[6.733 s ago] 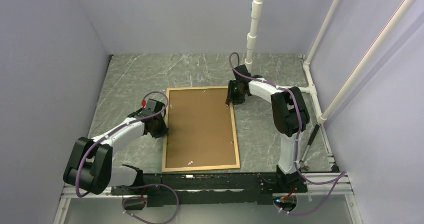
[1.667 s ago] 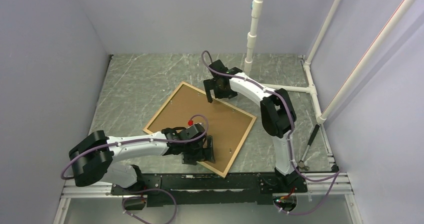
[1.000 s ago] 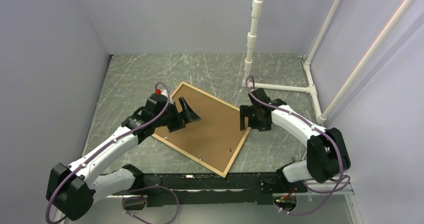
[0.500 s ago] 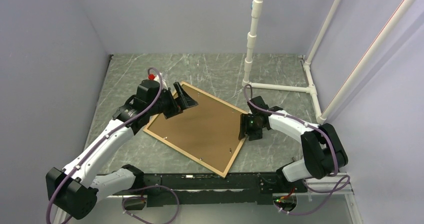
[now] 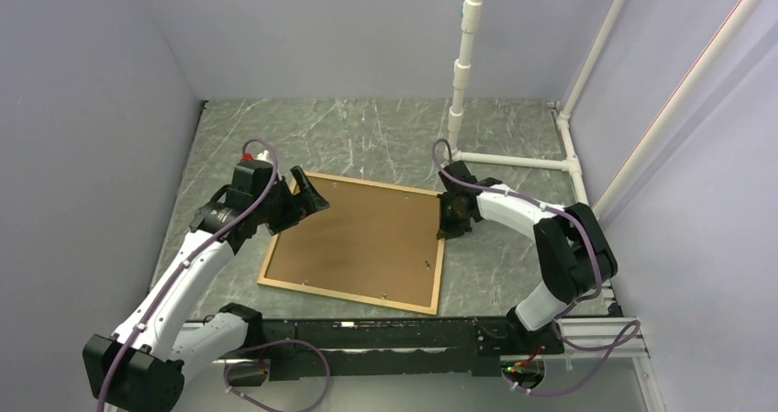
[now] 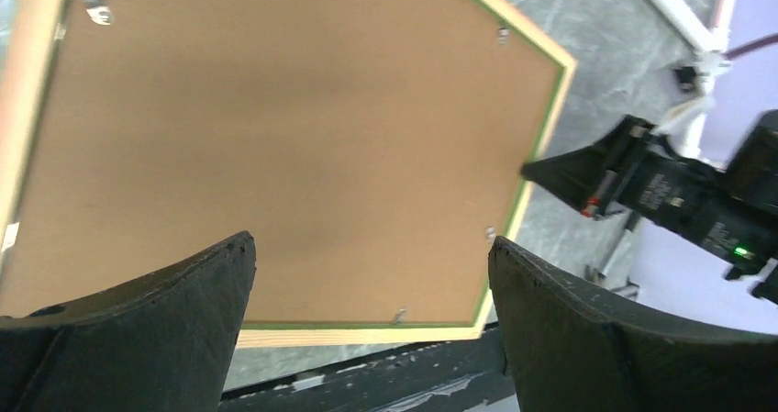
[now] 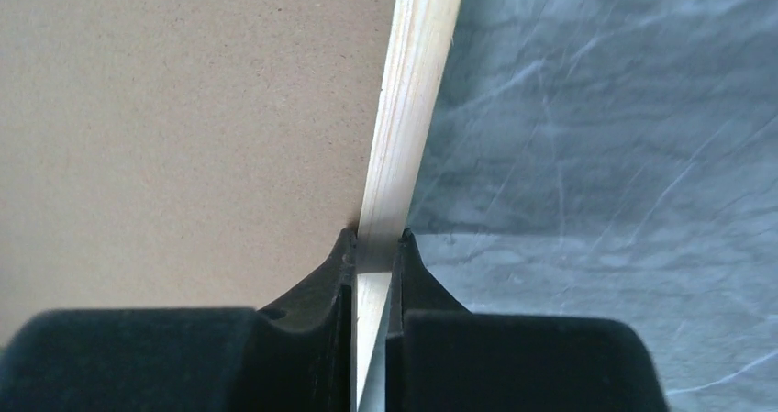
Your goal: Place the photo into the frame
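Note:
The frame (image 5: 439,267) lies flat on the table, its light wood rails around a brown backing board (image 5: 358,238). My right gripper (image 5: 448,219) is shut on the frame's right rail (image 7: 413,91) near the far right corner; the wood strip sits between the jaws (image 7: 374,238). My left gripper (image 5: 299,199) hovers open above the frame's far left corner, with nothing between its fingers (image 6: 369,240). In the left wrist view the board (image 6: 275,137) fills most of the picture and a green inner edge lines the rail (image 6: 543,123). The photo is out of view.
A white pipe post (image 5: 463,63) stands behind the frame, with a pipe (image 5: 514,161) running along the table at the back right. The black mounting rail (image 5: 385,334) borders the near edge. Lilac walls close in the left, back and right.
The frame has swung from a diamond tilt to nearly square with the table edge. My right gripper has shut on its right rail. The left gripper drew back towards the far left corner.

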Robot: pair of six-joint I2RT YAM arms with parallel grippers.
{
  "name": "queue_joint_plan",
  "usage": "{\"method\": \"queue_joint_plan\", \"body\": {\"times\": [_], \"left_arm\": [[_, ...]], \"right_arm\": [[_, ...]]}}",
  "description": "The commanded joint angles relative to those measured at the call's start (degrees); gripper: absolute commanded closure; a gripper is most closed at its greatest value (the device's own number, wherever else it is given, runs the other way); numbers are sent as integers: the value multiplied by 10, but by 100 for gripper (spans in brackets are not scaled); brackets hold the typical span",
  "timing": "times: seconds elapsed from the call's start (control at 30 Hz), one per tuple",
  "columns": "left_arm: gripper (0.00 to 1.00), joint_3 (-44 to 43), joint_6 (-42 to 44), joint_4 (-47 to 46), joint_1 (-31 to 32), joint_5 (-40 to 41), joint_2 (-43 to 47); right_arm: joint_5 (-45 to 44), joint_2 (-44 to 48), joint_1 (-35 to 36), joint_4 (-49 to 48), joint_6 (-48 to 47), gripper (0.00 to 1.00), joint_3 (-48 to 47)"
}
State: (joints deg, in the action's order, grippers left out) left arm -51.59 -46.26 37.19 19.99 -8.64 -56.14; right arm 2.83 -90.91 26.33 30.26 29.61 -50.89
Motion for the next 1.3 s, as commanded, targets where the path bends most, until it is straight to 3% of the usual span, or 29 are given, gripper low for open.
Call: {"method": "queue_joint_plan", "body": {"times": [0.0, 0.13, 0.17, 0.27, 0.3, 0.37, 0.53, 0.83, 1.03, 1.27], "left_arm": [[1, 31, 37, 33, -40, 16, 18], [1, 57, 54, 59, -72, 45, 16], [1, 63, 59, 63, -79, 54, 13], [1, 84, 70, 75, -93, 84, 4], [1, 89, 73, 76, -98, 85, 2], [1, 103, 77, 73, -104, 114, -4], [1, 145, 82, 42, -115, 147, -21], [1, 202, 92, -40, -121, 77, -92], [7, 239, 69, -86, -121, -10, -105], [22, 306, -6, -105, -114, -70, -20]], "right_arm": [[-131, -28, 4, 24, -60, 100, -35], [-174, -46, 4, 31, -68, 100, -65], [-179, -47, 4, 30, -72, 96, -72], [-175, -42, 4, 21, -71, 49, -78], [-171, -39, 4, 21, -69, 38, -80], [-168, -28, 4, 24, -64, 23, -82], [-112, 16, 2, 22, -49, 4, -52], [59, 56, -3, -22, -30, 0, 45], [67, 50, -3, -16, -35, 0, 46], [31, 22, -7, 17, -54, 0, 5]]}}
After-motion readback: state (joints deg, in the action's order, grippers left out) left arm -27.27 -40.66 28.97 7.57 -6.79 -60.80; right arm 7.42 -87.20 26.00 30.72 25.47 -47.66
